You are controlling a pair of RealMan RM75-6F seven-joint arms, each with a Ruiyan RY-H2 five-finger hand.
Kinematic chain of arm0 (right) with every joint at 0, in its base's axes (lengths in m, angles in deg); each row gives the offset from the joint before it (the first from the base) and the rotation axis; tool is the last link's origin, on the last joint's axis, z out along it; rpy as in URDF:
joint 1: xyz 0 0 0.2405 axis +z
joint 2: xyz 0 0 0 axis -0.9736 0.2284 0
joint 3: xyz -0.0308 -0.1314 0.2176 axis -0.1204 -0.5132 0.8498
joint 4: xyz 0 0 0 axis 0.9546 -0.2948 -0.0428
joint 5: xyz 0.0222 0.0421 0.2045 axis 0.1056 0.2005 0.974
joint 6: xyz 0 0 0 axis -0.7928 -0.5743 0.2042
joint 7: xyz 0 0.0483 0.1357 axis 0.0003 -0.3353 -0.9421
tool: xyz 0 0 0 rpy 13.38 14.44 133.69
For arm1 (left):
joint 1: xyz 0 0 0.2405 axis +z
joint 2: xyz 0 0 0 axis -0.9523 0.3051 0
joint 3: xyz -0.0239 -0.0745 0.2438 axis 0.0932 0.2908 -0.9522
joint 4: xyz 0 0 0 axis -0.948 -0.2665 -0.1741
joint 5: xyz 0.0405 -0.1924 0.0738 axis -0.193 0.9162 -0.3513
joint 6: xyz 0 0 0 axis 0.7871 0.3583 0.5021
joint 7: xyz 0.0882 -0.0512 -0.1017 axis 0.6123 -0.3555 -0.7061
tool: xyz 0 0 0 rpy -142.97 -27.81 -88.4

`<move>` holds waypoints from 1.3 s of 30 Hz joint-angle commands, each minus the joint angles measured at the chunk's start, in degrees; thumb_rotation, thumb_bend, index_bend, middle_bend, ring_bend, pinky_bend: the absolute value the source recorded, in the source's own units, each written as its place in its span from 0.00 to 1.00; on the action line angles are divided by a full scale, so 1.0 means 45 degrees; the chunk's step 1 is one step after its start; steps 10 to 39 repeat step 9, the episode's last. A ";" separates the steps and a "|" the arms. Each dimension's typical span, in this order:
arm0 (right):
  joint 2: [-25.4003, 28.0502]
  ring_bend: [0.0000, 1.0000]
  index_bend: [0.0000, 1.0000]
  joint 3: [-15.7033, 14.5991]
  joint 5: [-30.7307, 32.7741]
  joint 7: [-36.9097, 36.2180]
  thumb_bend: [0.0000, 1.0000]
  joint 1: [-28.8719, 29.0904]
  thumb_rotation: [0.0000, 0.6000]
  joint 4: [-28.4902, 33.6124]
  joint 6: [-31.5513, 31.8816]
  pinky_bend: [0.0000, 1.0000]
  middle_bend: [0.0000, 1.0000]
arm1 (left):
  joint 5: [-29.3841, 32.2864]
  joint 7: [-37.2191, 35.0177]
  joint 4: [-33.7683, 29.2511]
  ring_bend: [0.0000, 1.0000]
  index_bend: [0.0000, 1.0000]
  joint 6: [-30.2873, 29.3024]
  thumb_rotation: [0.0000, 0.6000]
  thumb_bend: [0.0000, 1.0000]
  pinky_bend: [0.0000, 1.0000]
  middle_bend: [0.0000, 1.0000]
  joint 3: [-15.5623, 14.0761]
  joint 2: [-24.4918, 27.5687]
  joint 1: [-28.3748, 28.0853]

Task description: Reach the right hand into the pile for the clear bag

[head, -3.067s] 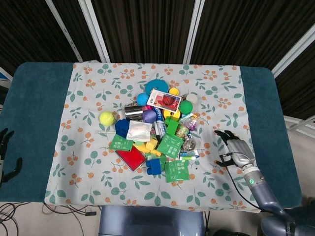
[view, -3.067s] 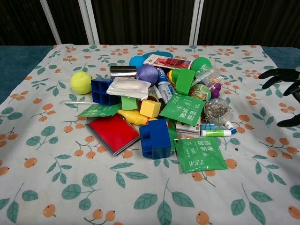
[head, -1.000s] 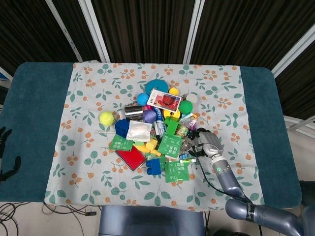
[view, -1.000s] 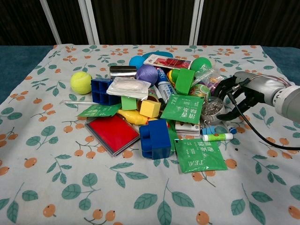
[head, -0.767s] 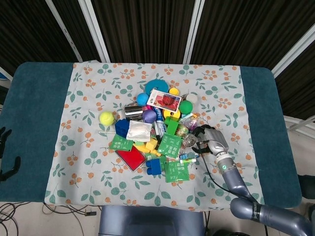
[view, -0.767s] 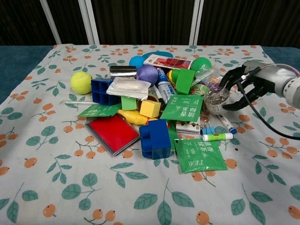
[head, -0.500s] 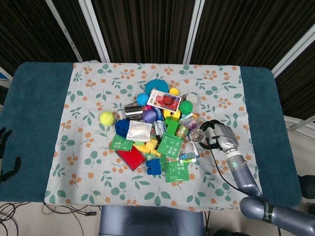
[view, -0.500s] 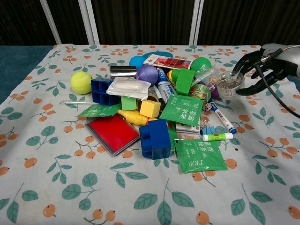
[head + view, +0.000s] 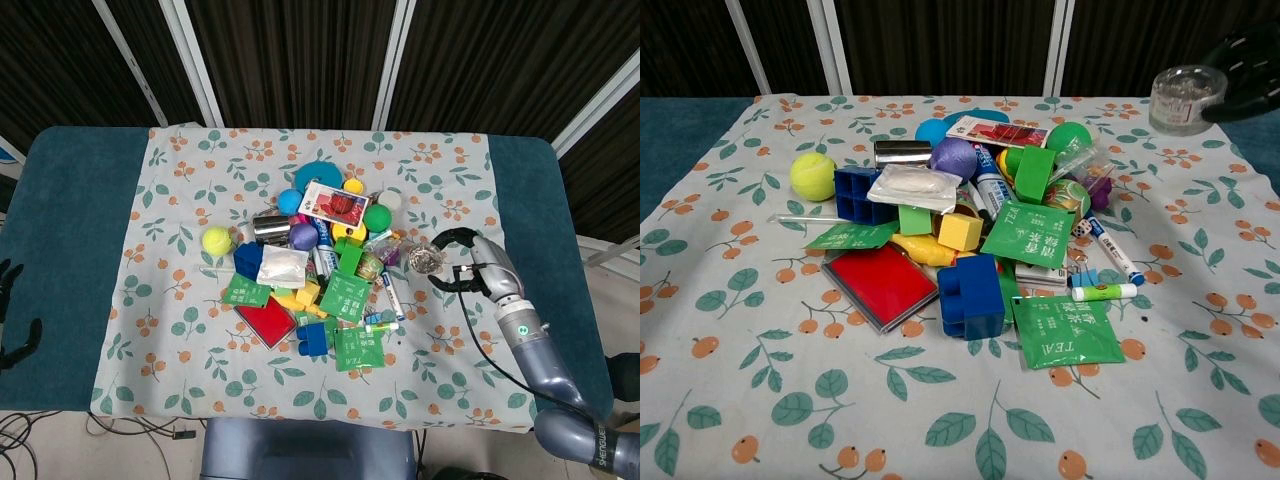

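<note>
"TEA" is printed in white, under Chinese characters too small to be read, on a green packet (image 9: 1067, 331) lying well apart from the raised right hand (image 9: 1248, 68). Similar white print is seen on a second green packet (image 9: 1030, 233), but cannot be made out.

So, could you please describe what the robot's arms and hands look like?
The right hand is black-fingered with a silver-grey back; a black cable loops along its grey-blue forearm, which carries a small green-lit ring. The left hand shows only dark fingers at the frame edge.
</note>
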 commanded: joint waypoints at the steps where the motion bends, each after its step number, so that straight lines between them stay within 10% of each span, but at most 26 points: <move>1: 0.1021 0.20 0.48 0.0549 -0.0514 -0.1893 0.36 -0.0465 1.00 0.0536 -0.0337 0.22 0.45 | -0.0005 0.0014 0.0003 0.00 0.06 0.0017 1.00 0.45 0.00 0.00 -0.0013 -0.0001 -0.0002; 9: 0.2352 0.20 0.48 0.1023 -0.2160 -0.5748 0.36 -0.1200 1.00 0.0673 -0.0623 0.22 0.45 | -0.0012 0.0069 -0.0010 0.00 0.06 0.0011 1.00 0.45 0.00 0.00 -0.0018 -0.0015 -0.0002; 39: 0.2352 0.20 0.48 0.1023 -0.2160 -0.5748 0.36 -0.1200 1.00 0.0673 -0.0623 0.22 0.45 | -0.0012 0.0069 -0.0010 0.00 0.06 0.0011 1.00 0.45 0.00 0.00 -0.0018 -0.0015 -0.0002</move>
